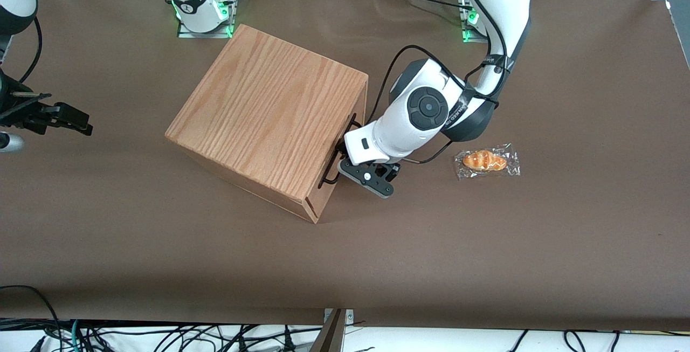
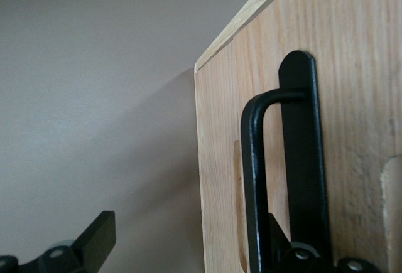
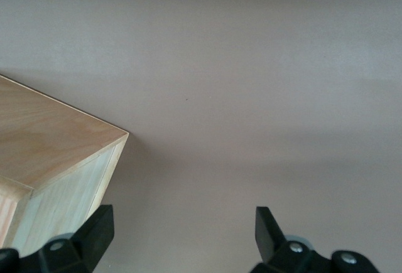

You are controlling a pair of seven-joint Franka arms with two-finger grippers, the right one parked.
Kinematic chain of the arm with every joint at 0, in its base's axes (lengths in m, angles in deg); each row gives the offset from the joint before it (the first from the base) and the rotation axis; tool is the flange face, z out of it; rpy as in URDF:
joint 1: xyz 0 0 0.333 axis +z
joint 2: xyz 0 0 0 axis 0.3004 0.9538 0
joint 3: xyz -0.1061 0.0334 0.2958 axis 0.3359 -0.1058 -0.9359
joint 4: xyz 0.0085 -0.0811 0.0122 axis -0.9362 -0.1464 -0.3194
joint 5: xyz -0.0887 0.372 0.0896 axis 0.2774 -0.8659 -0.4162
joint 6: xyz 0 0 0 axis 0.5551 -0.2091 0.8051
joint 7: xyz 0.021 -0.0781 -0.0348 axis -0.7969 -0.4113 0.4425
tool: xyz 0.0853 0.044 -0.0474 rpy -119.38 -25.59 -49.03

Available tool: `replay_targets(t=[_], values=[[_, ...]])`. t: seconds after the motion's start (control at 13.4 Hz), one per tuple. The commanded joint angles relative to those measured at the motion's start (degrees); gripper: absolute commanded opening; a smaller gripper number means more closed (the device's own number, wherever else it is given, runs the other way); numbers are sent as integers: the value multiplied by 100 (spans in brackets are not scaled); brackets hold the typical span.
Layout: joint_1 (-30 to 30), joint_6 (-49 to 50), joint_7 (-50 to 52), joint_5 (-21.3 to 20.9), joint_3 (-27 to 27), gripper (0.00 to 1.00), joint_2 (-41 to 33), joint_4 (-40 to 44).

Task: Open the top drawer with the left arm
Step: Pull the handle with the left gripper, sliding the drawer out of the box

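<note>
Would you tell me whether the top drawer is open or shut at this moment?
Shut: the top drawer sits flush in the box, no inside showing. The gripper, open, straddles its handle.

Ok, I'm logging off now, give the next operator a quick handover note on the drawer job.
Gripper: at the box's front, open, fingers straddling the black handle; one finger stands clear to the side, not clamped.
Top drawer: shut, front flush with the box.
Done: reach to the handle.
Left: close on the handle, pull the drawer straight out.
Wrapped pastry lies on the table past the arm, not involved.
</note>
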Motion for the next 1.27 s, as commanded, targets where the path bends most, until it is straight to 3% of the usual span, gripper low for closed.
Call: replay_targets(t=[0.0, 0.45, 1.2], values=[[29, -17, -15, -537, -61, 100, -17, -60], [565, 308, -15, -969, -61, 100, -52, -51], [1347, 369, -884, -987, -52, 100, -113, -42]])
